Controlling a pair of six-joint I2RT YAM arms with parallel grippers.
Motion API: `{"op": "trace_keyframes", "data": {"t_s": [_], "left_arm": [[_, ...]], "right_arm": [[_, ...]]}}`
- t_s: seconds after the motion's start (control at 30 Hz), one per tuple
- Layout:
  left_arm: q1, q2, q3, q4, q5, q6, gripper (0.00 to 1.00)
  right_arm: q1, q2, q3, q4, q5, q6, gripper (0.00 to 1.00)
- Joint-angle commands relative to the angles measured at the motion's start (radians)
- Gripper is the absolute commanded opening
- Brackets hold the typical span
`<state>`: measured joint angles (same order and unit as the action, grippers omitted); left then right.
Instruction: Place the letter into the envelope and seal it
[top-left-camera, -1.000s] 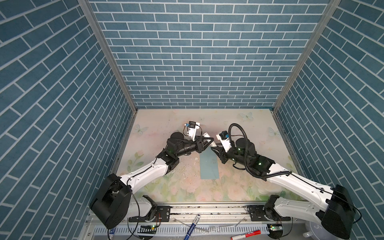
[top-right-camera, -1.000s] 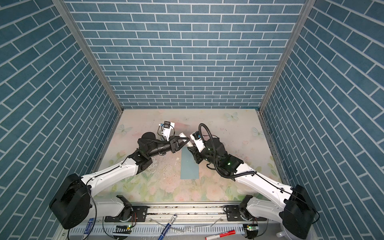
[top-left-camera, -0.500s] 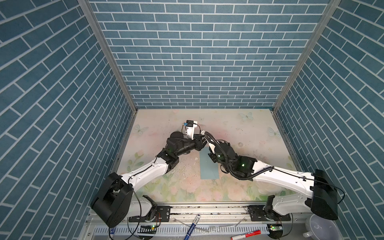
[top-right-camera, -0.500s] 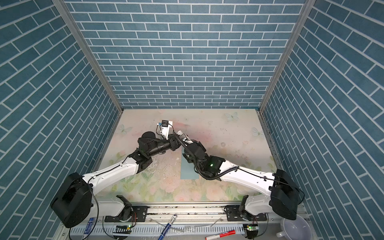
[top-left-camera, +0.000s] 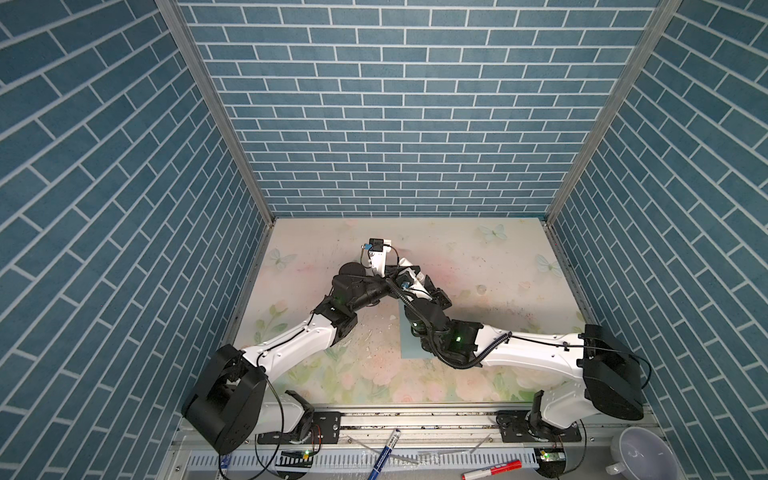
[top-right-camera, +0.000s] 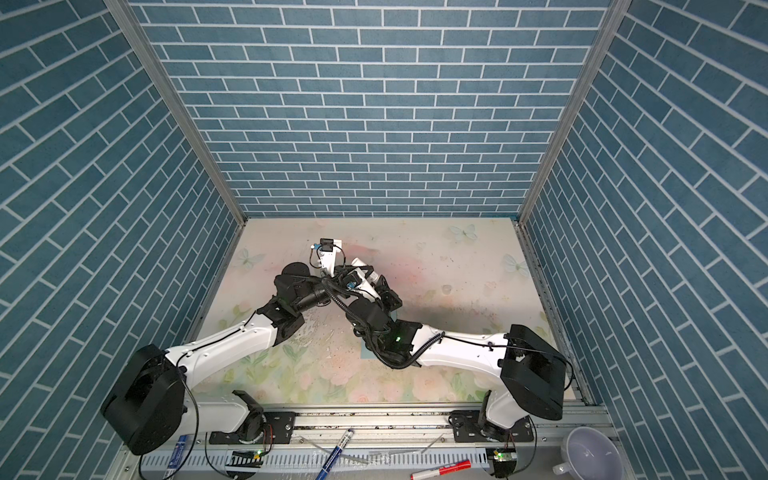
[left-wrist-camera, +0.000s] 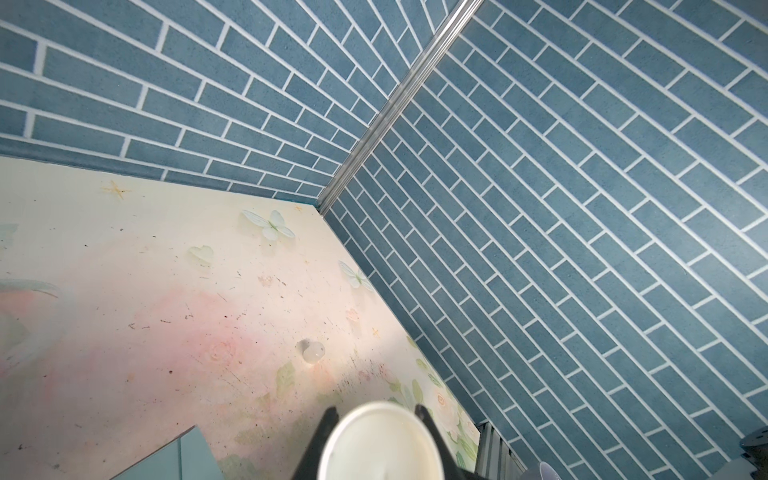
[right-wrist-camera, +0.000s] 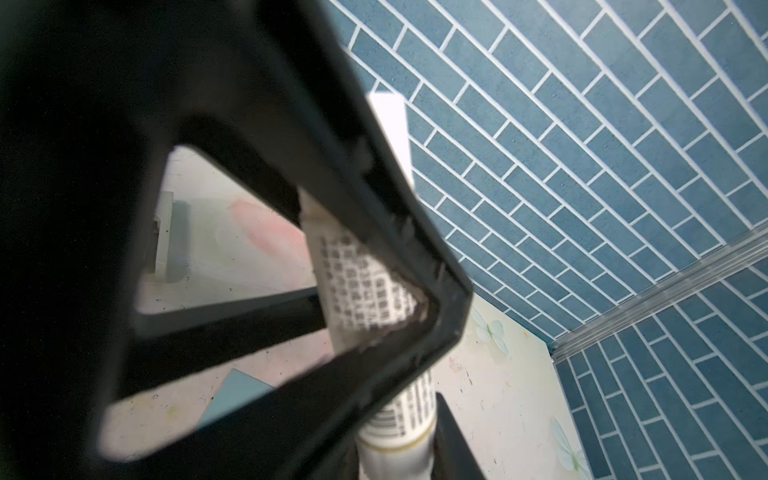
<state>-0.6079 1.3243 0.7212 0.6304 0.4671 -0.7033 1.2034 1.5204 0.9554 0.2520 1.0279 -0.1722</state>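
Observation:
A white glue stick (right-wrist-camera: 365, 286) with a printed label is held between both grippers above the table's middle. My left gripper (left-wrist-camera: 375, 411) is shut on it; the stick's round white end (left-wrist-camera: 380, 444) fills the gap between its black fingers. My right gripper (right-wrist-camera: 399, 440) is shut on the stick's plain white end, just past a yellowish ring. In a top view the left gripper (top-left-camera: 399, 286) and right gripper (top-left-camera: 428, 291) meet over the far end of the teal envelope (top-left-camera: 409, 345), which lies flat under the right arm. The envelope (left-wrist-camera: 178, 457) also shows in both wrist views. The letter is out of view.
A small clear round bead (left-wrist-camera: 312, 351) lies on the floral table top right of the grippers. Blue brick walls enclose the left, back and right. On the front rail lie a blue pen (top-left-camera: 384, 455) and a red marker (top-left-camera: 492, 455); a white cup (top-left-camera: 636, 453) stands at the front right.
The right arm has swung left and its gripper has closed in on the left gripper, so the two now overlap. The left arm has barely moved.

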Motion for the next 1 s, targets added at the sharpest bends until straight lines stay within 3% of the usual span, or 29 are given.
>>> {"op": "trace_keyframes", "data": {"t_s": [0.0, 0.2, 0.47, 0.67, 0.8, 0.97], "left_arm": [[-0.04, -0.01, -0.002, -0.034, 0.154, 0.014, 0.0], [-0.039, -0.035, 0.0, -0.065, 0.137, 0.028, 0.0], [-0.04, -0.088, 0.024, -0.203, 0.103, 0.117, 0.0], [-0.04, -0.15, 0.065, -0.383, 0.067, 0.249, 0.0], [-0.039, -0.182, 0.094, -0.484, 0.085, 0.344, 0.0], [-0.039, -0.211, 0.112, -0.545, 0.116, 0.434, 0.0]], "right_arm": [[-0.035, -0.031, 0.04, -0.016, 0.0, -0.002, 0.0], [-0.046, -0.094, 0.027, -0.107, -0.168, 0.088, 0.0], [-0.075, -0.173, 0.015, -0.266, -0.398, 0.145, 0.37], [-0.134, -0.33, -0.058, -0.312, -0.721, 0.179, 0.67], [-0.195, -0.457, -0.104, -0.343, -0.942, 0.217, 0.74], [-0.263, -0.595, -0.136, -0.387, -1.108, 0.251, 0.75]]}}
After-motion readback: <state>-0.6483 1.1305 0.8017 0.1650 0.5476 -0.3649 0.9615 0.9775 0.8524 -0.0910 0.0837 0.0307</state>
